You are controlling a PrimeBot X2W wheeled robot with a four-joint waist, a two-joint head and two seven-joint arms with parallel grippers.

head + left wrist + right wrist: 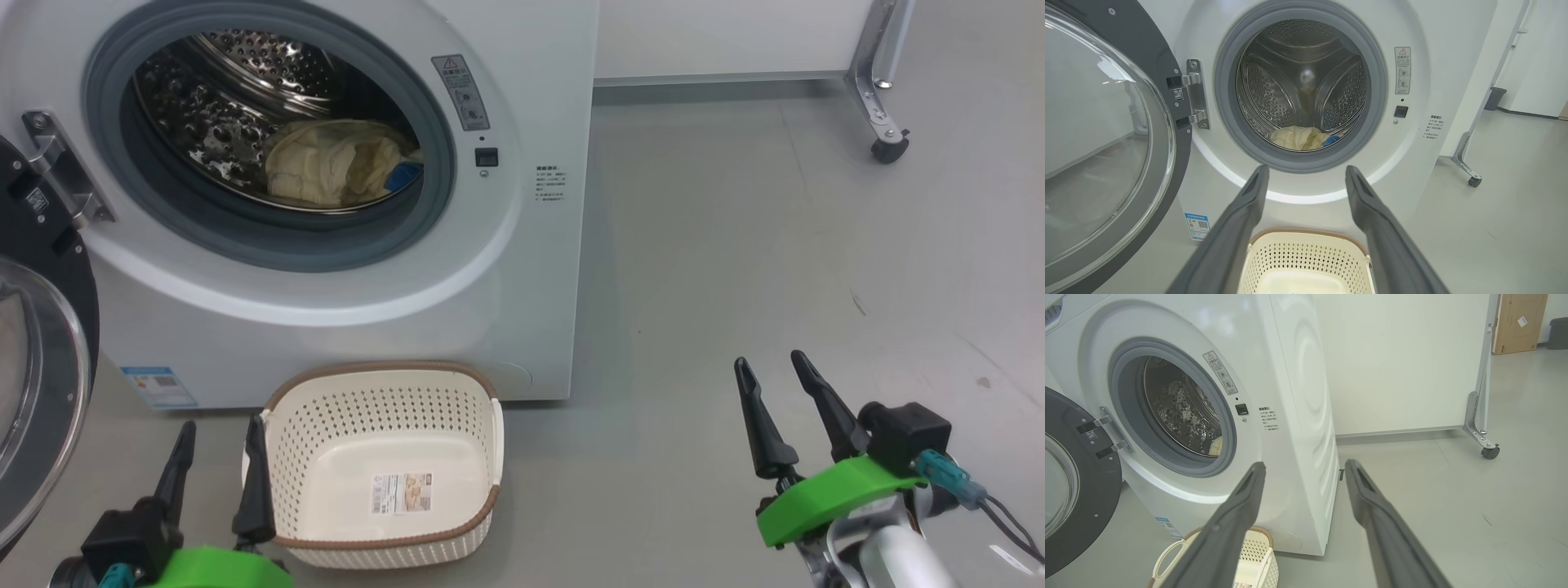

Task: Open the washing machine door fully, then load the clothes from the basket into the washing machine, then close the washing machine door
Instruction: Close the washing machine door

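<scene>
The white washing machine (522, 269) stands with its round black-rimmed door (37, 392) swung wide to the left on its hinge. Pale yellow clothes (331, 171) with a bit of blue lie inside the steel drum, also seen as clothes (1300, 138). On the floor before the machine sits the cream basket (384, 384), holding only a sticker on its floor. My left gripper (220, 445) is open at the basket's left side, nothing between its fingers. My right gripper (771, 367) is open over bare floor to the right of the machine.
A white panel on a metal leg with a caster (888, 147) stands at the back right. Grey floor (775, 269) stretches to the right of the machine. The open door (1106, 143) takes up the space at the left.
</scene>
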